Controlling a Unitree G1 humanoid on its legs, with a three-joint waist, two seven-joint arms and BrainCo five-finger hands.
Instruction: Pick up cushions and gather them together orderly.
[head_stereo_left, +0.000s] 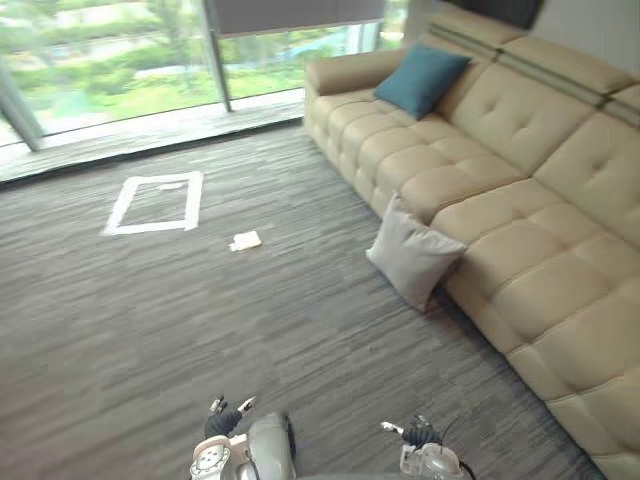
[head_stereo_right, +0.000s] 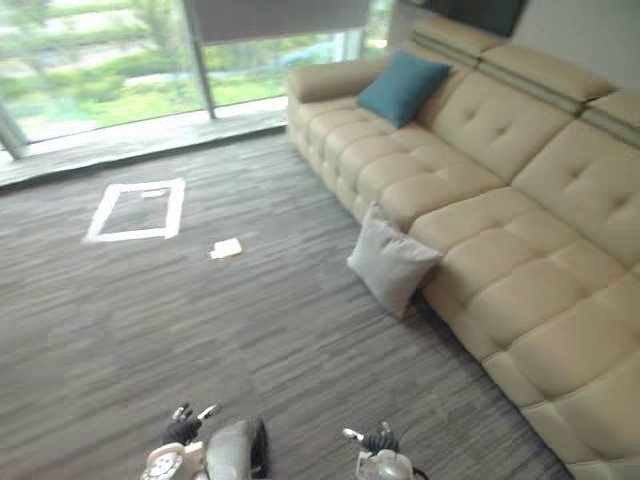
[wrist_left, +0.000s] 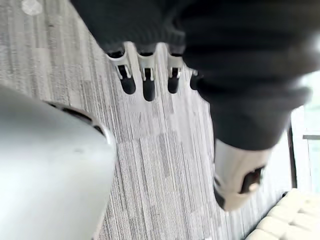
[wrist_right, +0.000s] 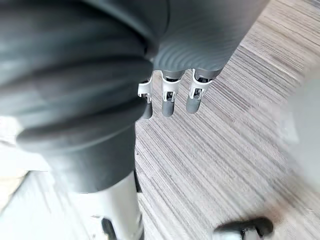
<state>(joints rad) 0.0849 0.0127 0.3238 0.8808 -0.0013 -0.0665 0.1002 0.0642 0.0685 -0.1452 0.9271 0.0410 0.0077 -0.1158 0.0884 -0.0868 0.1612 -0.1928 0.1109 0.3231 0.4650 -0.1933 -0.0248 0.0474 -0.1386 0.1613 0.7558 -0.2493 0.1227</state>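
On sofa (head_stereo_left: 520, 170), far cushion (head_stereo_left: 420, 80); on carpet (head_stereo_left: 200, 330) against sofa front, near cushion (head_stereo_left: 412, 255).

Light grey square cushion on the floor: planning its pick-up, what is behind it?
The front of the beige tufted leather sofa, which the light grey cushion leans against. Its base and the grey carpet directly behind are covered.

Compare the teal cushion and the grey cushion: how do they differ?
The teal cushion sits on the sofa seat against the backrest; the grey cushion stands on the carpet, leaning on the sofa's front. Teal is dark, grey pale. Both are square and propped on edge.
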